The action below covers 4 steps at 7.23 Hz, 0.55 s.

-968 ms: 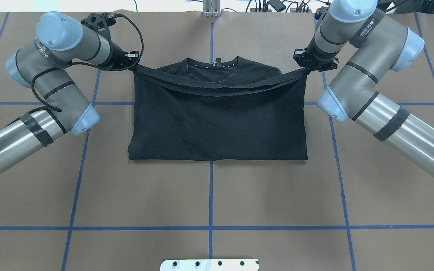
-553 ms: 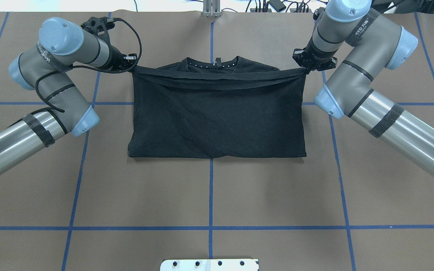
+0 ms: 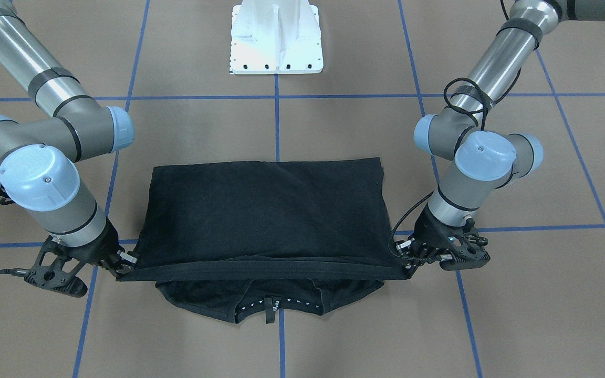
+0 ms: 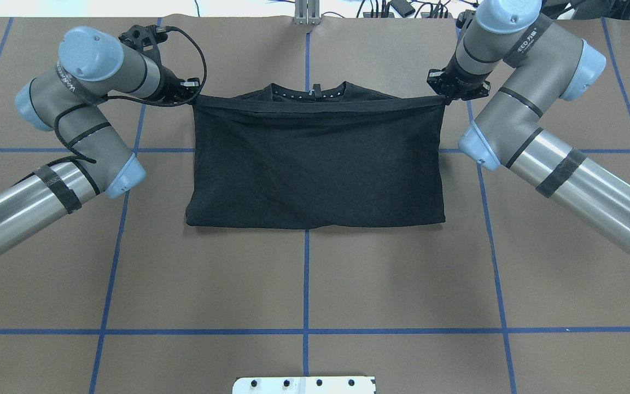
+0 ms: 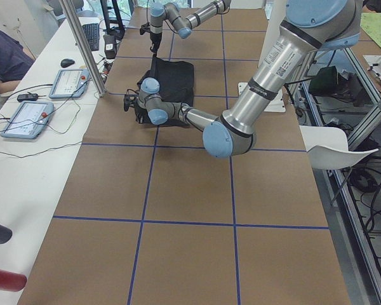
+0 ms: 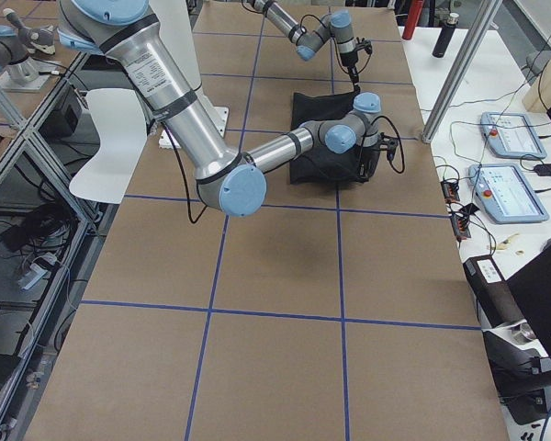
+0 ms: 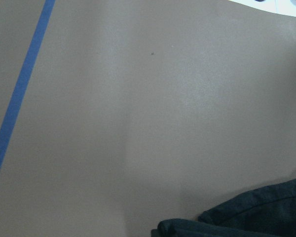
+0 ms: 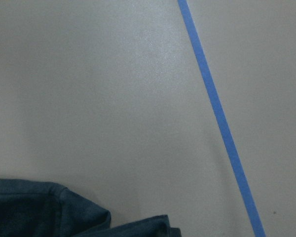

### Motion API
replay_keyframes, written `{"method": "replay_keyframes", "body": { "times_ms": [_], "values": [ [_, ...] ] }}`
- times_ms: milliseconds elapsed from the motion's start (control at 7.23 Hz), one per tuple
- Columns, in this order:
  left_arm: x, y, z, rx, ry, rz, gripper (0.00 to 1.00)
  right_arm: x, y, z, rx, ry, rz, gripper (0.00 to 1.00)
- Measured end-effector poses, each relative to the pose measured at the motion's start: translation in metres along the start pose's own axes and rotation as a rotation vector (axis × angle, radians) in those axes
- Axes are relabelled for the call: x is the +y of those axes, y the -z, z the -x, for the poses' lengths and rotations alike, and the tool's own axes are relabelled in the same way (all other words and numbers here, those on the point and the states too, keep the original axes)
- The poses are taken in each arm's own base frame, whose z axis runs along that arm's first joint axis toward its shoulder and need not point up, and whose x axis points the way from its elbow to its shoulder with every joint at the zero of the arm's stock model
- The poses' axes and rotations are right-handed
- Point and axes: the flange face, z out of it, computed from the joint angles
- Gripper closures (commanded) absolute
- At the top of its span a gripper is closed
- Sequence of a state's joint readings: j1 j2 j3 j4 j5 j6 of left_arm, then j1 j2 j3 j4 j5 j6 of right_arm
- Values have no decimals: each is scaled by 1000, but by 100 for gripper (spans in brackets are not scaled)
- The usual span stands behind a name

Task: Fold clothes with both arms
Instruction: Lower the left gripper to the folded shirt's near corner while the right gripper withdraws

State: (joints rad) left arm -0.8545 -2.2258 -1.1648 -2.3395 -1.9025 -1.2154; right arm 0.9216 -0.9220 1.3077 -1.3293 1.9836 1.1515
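Since a second ago, when the carried edge drooped in a shallow curve across the chest, the shirt has been pulled flatter. Its hem now runs as a nearly straight band and sits further toward 12 o'clock in the overhead view. It covers most of the collar, so only the neck rim and the tops of both shoulders peek out beyond it.

The left gripper is pinched closed on the hem's corner at 9 o'clock. The right gripper is clamped the same way on the corner at 3 o'clock. The cloth is stretched taut between them and appears to be held just off the layer below.

The rest of the shirt lies doubled on the table, with its crease toward 6 o'clock and the whole bundle on the 12 o'clock half of the surface. Neither wrist camera shows any fingers, only bare table and a scrap of dark cloth.

By my reading, the bottom-to-top fold is almost closed and the upper layer is close to lining up with the shoulders. What seems left is to lower the hem and let go. Because the edge is under tension, letting go from a height might let it creep back or wrinkle.
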Motion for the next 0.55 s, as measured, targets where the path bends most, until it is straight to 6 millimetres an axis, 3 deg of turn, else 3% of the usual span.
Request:
{"method": "replay_keyframes", "body": {
  "times_ms": [553],
  "values": [
    [-6, 15, -2, 62, -137, 9, 0, -14, 15, 2, -14, 10, -7, 1]
  ]
}}
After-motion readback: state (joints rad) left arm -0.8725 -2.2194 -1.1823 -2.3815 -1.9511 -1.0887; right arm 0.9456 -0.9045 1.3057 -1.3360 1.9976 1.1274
